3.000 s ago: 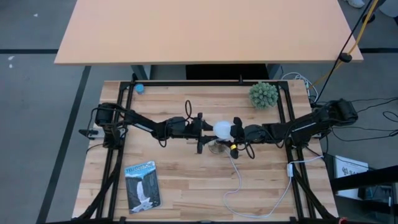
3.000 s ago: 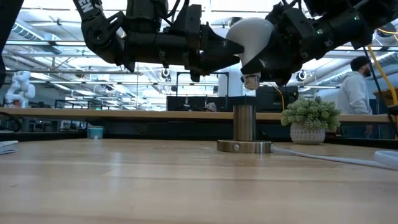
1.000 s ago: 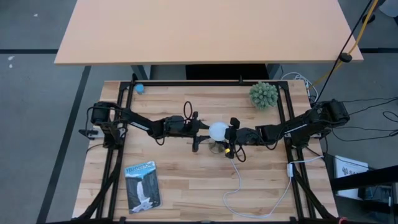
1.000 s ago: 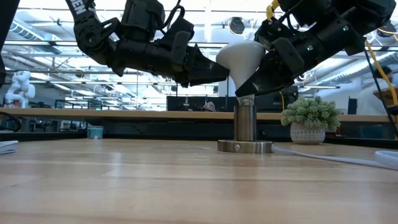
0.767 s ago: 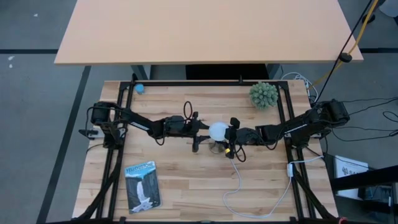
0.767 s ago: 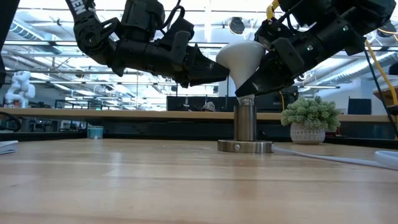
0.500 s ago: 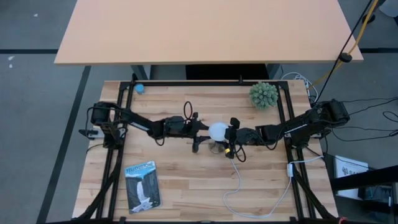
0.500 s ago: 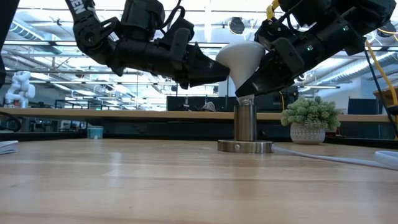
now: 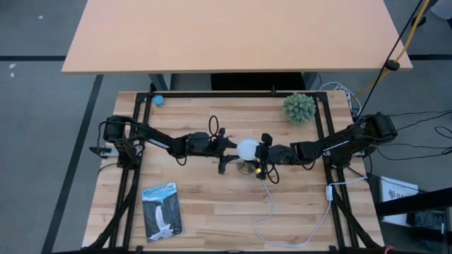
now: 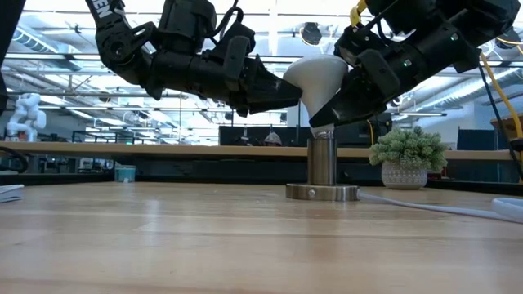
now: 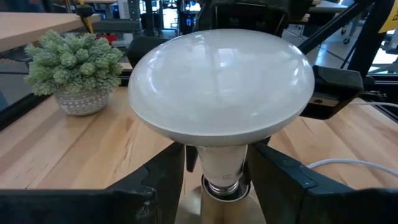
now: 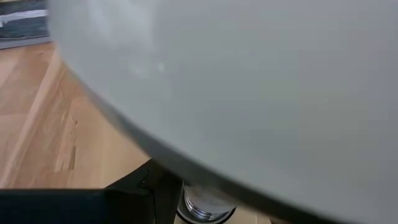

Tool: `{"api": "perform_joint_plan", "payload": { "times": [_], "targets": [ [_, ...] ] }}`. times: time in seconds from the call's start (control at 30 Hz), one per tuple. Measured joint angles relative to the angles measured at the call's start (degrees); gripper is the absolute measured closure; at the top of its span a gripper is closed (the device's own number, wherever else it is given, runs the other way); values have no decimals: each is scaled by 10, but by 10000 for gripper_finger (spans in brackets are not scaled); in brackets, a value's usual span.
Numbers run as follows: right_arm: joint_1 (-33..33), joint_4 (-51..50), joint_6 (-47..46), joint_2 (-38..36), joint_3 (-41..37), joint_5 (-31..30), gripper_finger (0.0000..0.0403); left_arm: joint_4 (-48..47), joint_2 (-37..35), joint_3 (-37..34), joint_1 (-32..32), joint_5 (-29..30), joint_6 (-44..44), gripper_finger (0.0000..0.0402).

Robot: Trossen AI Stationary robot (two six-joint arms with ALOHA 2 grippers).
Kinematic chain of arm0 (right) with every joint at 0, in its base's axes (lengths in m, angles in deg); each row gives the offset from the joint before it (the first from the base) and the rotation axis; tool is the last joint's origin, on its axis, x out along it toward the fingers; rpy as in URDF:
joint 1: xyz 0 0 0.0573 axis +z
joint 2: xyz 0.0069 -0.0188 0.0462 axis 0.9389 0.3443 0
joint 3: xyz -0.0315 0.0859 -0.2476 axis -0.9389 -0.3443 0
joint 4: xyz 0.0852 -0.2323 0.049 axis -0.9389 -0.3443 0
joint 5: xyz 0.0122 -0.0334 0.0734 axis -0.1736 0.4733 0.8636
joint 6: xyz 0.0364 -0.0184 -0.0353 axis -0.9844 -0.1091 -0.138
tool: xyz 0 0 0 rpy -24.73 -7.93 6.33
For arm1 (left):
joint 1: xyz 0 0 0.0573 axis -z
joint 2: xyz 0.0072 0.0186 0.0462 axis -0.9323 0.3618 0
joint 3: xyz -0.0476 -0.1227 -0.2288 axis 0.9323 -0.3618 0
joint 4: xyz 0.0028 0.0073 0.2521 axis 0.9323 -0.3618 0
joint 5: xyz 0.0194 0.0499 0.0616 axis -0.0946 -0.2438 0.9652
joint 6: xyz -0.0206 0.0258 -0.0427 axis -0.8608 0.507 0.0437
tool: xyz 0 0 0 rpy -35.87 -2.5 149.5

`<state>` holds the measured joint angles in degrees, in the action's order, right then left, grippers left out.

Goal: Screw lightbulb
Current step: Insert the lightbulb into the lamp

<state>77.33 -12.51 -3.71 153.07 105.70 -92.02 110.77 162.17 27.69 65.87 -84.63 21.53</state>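
I count one lightbulb [image 10: 317, 75], one metal socket [image 10: 321, 162] on a round base with one white cord [image 9: 270, 209], two arms. The lightbulb sits between the two pincers at mid-worktop [image 9: 212, 204], tilted, its grey neck at the mouth of the socket directly below.

Right pincer [image 9: 264, 152]: clamped on the lightbulb's neck, one dark finger on each side in the right wrist view.

Left pincer [image 9: 227, 149]: just beside the dome on the opposite side; in the left wrist view its two fingers [image 11: 155, 171] stand apart, flanking the neck; I cannot tell whether they touch it.

Elsewhere I count one potted green plant [image 9: 299, 107] far beyond the right pincer, one small blue object [image 9: 158, 100] at the far corner on the left arm's side, one booklet [image 9: 162, 210] near the front edge on that side
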Motion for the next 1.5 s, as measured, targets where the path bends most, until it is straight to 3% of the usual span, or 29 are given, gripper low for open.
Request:
{"api": "perform_joint_plan", "payload": {
  "times": [1.5],
  "targets": [
    [0, 18, 0, 0, -1, 0, 220, 0, 0, 0, 0, 0, 1, 223]
  ]
}}
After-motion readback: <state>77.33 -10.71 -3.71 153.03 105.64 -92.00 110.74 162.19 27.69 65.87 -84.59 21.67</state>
